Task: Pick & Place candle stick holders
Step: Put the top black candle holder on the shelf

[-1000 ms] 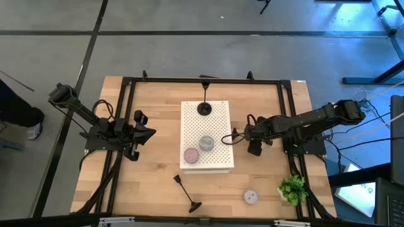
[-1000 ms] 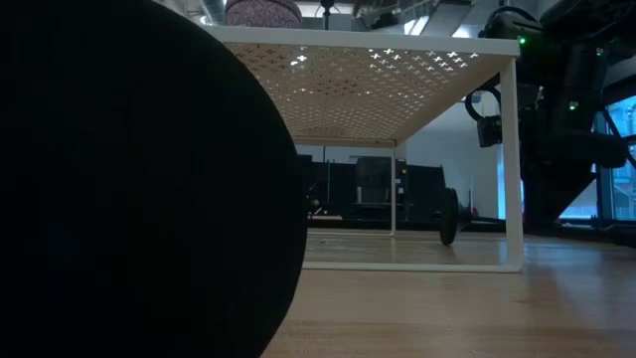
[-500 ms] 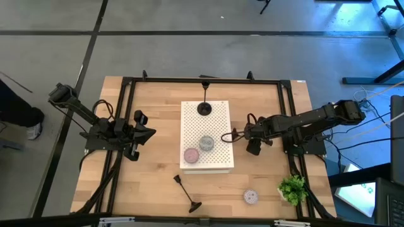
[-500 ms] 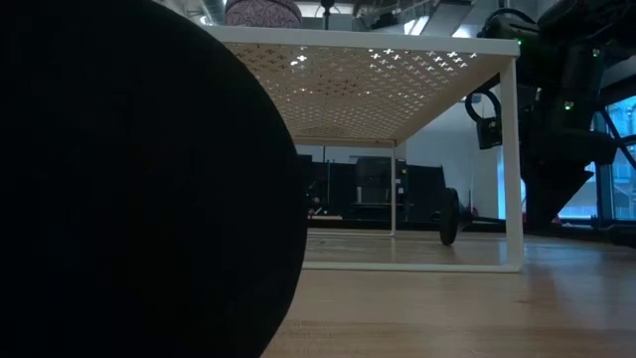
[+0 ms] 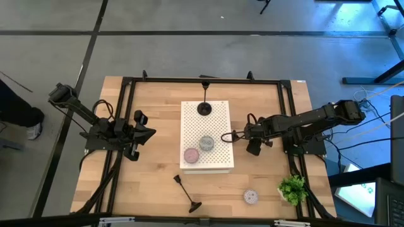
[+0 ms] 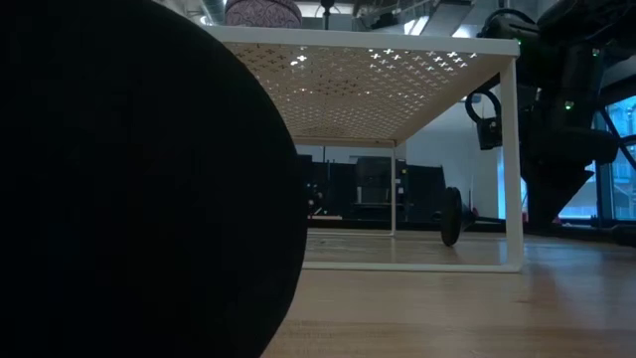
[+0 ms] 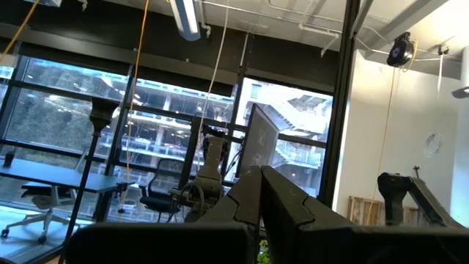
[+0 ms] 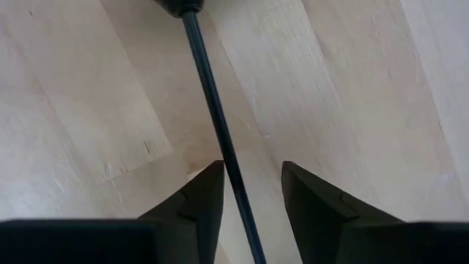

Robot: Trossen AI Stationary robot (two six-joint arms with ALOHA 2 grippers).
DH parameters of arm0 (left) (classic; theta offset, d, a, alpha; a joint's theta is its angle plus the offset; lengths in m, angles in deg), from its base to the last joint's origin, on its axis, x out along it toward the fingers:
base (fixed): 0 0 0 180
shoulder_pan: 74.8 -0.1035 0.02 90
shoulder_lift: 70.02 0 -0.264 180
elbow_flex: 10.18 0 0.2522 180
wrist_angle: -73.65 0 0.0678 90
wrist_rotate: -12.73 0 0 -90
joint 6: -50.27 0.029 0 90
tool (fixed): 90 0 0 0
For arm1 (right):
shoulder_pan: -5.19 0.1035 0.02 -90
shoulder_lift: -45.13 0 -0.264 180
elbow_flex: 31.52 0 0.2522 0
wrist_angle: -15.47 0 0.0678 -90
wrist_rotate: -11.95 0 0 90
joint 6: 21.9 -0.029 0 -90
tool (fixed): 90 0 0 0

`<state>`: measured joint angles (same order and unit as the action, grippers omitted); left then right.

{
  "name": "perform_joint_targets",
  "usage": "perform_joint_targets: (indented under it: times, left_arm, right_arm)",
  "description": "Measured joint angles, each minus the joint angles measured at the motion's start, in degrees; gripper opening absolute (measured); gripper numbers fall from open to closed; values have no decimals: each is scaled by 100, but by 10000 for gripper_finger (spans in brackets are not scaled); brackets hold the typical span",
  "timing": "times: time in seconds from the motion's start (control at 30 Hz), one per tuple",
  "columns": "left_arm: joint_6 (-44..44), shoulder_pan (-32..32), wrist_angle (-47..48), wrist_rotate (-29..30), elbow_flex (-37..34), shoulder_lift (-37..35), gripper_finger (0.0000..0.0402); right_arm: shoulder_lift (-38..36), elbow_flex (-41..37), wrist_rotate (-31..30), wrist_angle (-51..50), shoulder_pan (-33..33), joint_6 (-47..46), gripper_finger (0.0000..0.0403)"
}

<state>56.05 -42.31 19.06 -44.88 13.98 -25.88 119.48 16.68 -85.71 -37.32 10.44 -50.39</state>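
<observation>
The left pincer (image 5: 150,132) waits over the left part of the tabletop (image 5: 158,101), apart from every holder; its wrist view looks out into the room, with the two fingers pressed together and nothing between them.

Near the front edge, left of the middle, a black candlestick holder (image 5: 187,192) lies on its side on the bare wood, stem pointing toward the white board. It has not been placed, by the look of it.

The white perforated board (image 5: 218,161) stands as a low raised shelf in the middle of the tabletop. Three pieces sit on it: a black holder (image 5: 204,108) upright near its back edge, a grey puck (image 5: 207,144) toward the front, and a pink puck (image 5: 191,154) just beside it, nearer the front left corner. These three seem to be done.

Just off the board's right edge, the right pincer (image 5: 235,135) is at work. Its wrist view shows the fingers spread, with the thin stem of another black holder (image 8: 216,117) running between them over the wood and not yet pinched. In the low view that holder's round base (image 6: 450,216) rests on edge, so it lies on its side beside the shelf leg.

Near the front right, a lavender puck (image 5: 250,197) rests on the wood beside a small green plant (image 5: 292,188).

So roughly half the set is up; two black holders and one puck remain.
</observation>
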Motion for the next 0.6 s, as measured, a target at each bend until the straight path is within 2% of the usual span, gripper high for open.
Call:
perform_joint_targets:
  times: [0.4,0.6]
  left_arm:
    - [-2,2,0,-23,0,-2,4]
    - [0,2,-2,-47,0,-2,6]
  right_arm:
    - [544,0,256,-4,0,48,133]
    - [610,9,358,6,0,63,113]
